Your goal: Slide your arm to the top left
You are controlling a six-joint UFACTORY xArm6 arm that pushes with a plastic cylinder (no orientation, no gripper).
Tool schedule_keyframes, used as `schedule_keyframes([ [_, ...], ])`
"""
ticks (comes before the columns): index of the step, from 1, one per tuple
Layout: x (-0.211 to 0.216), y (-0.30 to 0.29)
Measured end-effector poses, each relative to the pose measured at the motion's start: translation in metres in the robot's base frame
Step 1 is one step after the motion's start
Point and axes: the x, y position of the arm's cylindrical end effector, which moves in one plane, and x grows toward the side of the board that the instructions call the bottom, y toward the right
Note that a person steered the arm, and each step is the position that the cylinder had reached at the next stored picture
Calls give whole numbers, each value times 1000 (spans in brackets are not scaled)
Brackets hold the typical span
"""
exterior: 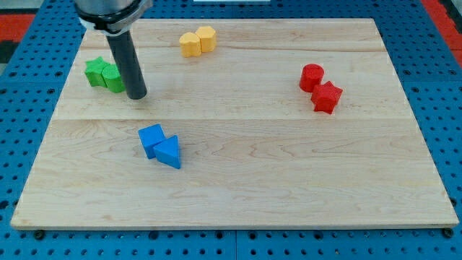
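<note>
1. Camera view, whole board: you see a pale wooden board (238, 144) on a blue pegboard table (22, 130), w/ four pairs of blocks spread out.
2. My tip (136, 96) sits down on the board in the view's left half, toward the top. No pincer on this rig, just a straight dark rod (126, 61), so nothing opens, shuts or gets held.
3. Task's thing is the arm itself; target is the board's top left corner. Judging by the pic, the tip is already in that quarter but short of the corner, so prob. a short slide up and left remains.
4. Green blocks: a green star-ish block (94, 71) and a second green block (113, 78) touch each other, just beside the rod on its left. Can't tell if the rod touches them; it overlaps the second one's edge.
5. Why that matters: the greens lie right on the line to the corner. You'd likely shove them along unless the tip goes round via the top.
6. Others are well apart from the tip, so no worry:
   - two yellow blocks (197, 41), touching, near the top edge, centre-left.
   - blue cube (151, 139) touching a blue triangle block (168, 152), below the tip.
   - red round block (312, 76) and red star-ish block (326, 97), touching, at the view's right.
</note>
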Motion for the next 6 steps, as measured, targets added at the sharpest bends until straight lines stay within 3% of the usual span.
schedule_keyframes([
  [1, 10, -6],
  [2, 14, -54],
  [3, 15, -139],
  [5, 5, -142],
  [6, -33, -135],
])
